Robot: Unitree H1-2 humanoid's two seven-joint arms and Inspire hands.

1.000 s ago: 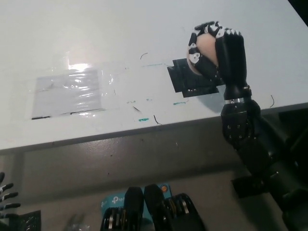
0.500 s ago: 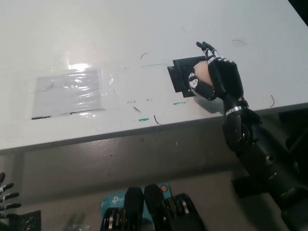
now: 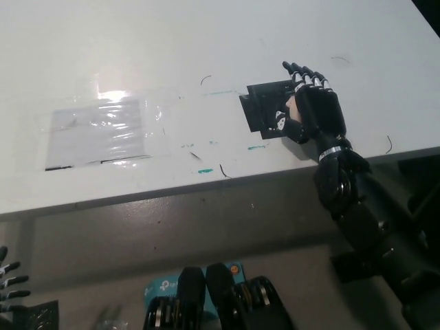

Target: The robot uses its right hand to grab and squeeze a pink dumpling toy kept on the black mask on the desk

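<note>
A black square mask (image 3: 263,108) lies on the white desk (image 3: 172,48) near its front right edge. Only a sliver of the pink dumpling toy (image 3: 291,108) shows on the mask, tucked against the palm of my black right hand (image 3: 313,108). That hand lies over the mask's right side with its fingers stretched out straight and open, and it hides most of the toy. My black left hand (image 3: 8,276) rests below the desk at the lower left edge. Only its spread fingertips show, and they hold nothing.
A clear plastic sheet (image 3: 100,130) is taped flat on the desk's left half. Small teal tape marks (image 3: 204,170) and pen strokes dot the desk near the front edge (image 3: 172,189). A blue box (image 3: 161,285) sits on the floor below.
My right hand came down from its raised position with the toy to the mask. Its fingers, curled round the toy before, have straightened out.
</note>
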